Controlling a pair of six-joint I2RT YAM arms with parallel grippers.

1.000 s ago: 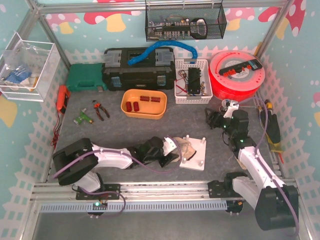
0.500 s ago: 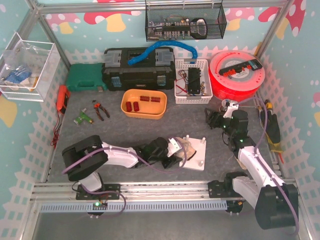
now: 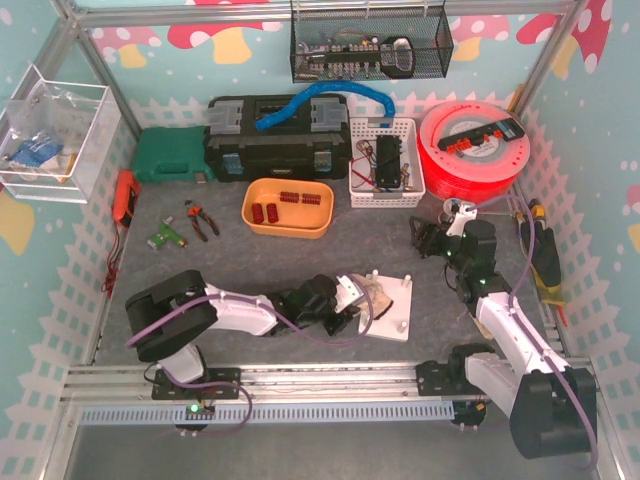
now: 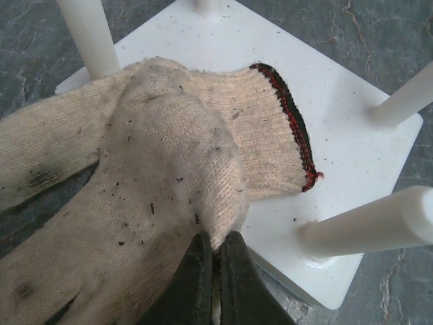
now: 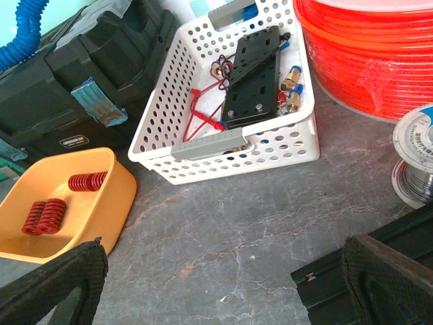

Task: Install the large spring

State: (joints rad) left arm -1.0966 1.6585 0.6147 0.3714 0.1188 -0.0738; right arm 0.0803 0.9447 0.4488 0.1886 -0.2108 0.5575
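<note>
**Left gripper** [image 4: 215,267]: the fingers are pressed together on a raised fold of the knitted glove [image 4: 169,169]. This pinch is resolved only in the left wrist view; from above it is masked by the wrist. The glove is draped across the white peg plate [image 4: 352,149], among its pegs [image 4: 379,220], and much of the plate is covered by it.

**Right gripper** [image 5: 223,284]: the fingers [image 5: 61,284] are spread wide with nothing between them, and are held to the right of the plate and slightly beyond it.

The large springs [image 5: 44,217] are seen lying in the orange tray [image 5: 118,196], beyond the plate's far left corner and well apart from it. Their coils are distinguished only in the right wrist view. A white basket [image 5: 230,159] stands beyond the plate, beside the tray.
</note>
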